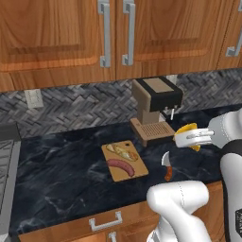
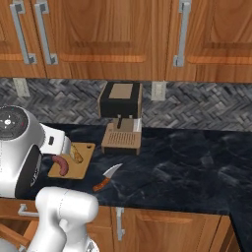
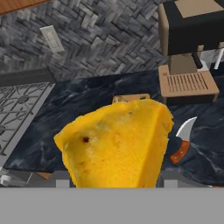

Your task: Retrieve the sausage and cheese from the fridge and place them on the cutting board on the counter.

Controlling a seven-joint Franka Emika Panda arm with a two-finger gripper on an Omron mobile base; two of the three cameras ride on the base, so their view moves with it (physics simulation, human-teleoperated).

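My gripper is shut on the cheese, a bright yellow-orange wedge, and holds it in the air in front of the coffee machine, to the right of the cutting board. In the hand view the cheese covers the fingertips. The reddish-brown sausage lies on the near half of the board, with a pale tan bread-like item behind it. From the right base view, the board and sausage sit just right of my arm. The fridge is out of view.
A coffee machine stands at the back of the dark marbled counter. A knife with a brown handle lies right of the board. A stove is at the far left. Wooden cabinets hang above.
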